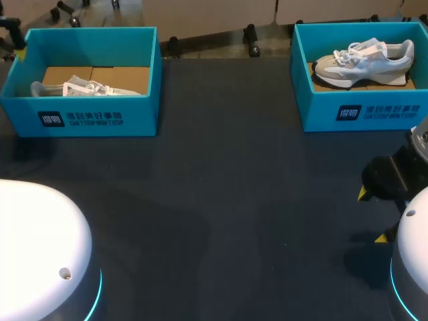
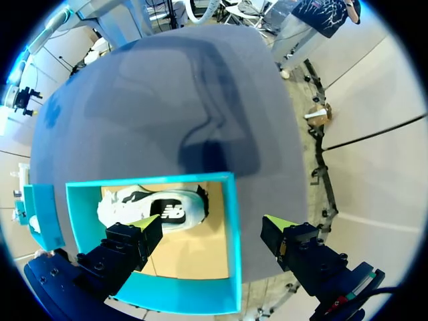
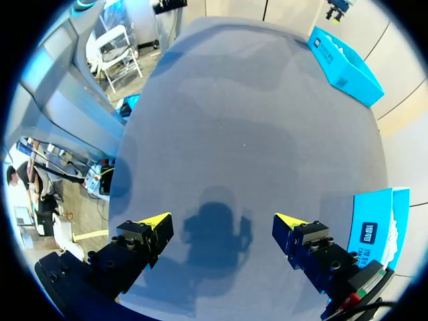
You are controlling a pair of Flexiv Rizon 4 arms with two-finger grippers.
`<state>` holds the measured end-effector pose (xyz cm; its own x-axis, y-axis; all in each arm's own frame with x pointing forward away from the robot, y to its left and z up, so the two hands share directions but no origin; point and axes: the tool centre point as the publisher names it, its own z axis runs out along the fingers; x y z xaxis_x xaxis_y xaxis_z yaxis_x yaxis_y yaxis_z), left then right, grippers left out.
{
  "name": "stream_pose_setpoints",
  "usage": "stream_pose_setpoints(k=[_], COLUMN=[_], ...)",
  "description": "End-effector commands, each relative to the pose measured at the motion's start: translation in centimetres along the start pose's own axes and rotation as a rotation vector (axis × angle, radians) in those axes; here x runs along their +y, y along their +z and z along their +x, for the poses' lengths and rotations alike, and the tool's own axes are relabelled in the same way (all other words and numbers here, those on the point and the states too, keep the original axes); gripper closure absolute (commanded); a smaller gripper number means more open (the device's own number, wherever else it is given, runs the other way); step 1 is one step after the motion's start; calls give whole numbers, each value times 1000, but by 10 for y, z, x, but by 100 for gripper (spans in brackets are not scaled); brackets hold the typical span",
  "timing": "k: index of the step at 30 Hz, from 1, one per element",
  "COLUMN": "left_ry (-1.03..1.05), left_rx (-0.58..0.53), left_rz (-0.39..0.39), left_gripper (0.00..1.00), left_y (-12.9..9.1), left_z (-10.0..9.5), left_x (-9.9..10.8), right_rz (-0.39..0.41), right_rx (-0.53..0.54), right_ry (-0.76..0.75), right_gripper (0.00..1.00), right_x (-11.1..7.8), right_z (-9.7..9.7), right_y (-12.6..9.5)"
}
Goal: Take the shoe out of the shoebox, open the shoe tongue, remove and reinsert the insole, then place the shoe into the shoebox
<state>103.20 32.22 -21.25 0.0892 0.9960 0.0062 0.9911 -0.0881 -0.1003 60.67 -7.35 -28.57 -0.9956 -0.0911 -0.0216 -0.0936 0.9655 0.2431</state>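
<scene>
Open and empty: right pincer (image 3: 224, 221), also left pincer (image 2: 214, 224), the latter astride wall of upper-left shoebox (image 1: 100, 117); may knock it when lowering toward shoe (image 1: 87, 88).

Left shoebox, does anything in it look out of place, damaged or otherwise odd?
Nothing stands out. The left shoebox has straight, undented walls. The shoe lies on its side on the cardboard floor, close to one long wall, which is a normal way for it to sit in a box. No spill or damage shows.

Open table (image 1: 221, 200) stretches between the left shoebox (image 1: 80, 119) and right shoebox (image 1: 364, 112), both open-topped, walls upright.
</scene>
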Motion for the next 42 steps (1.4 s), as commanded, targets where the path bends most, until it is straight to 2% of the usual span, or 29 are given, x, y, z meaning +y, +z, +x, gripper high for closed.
stream_pose_setpoints(k=[1,10,21,28,30,33,38,42], left_ry=[9,16,16,16,16,16,16,16], left_rx=[24,28,28,28,28,28,28,28], left_rz=[-37,-67,-67,-67,-67,-67,-67,-67], left_gripper=[0,0,0,0,0,0,0,0], left_y=[-6,-15,-15,-15,-15,-15,-15,-15], left_z=[-1,-3,-3,-3,-3,-3,-3,-3], left_x=[-23,-45,-45,-45,-45,-45,-45,-45], right_rz=[0,0,0,48,70,60,87,94], right_rx=[-4,-4,-4,47,113,128,114,104], right_ry=[0,0,0,-35,33,157,264,419], right_gripper=[0,0,0,0,0,0,0,0], right_x=[0,0,0,-14,-21,-34,-51,-61], right_z=[2,2,2,-35,-47,-59,-80,-99], right_y=[0,0,0,-32,-38,-45,-58,-70])
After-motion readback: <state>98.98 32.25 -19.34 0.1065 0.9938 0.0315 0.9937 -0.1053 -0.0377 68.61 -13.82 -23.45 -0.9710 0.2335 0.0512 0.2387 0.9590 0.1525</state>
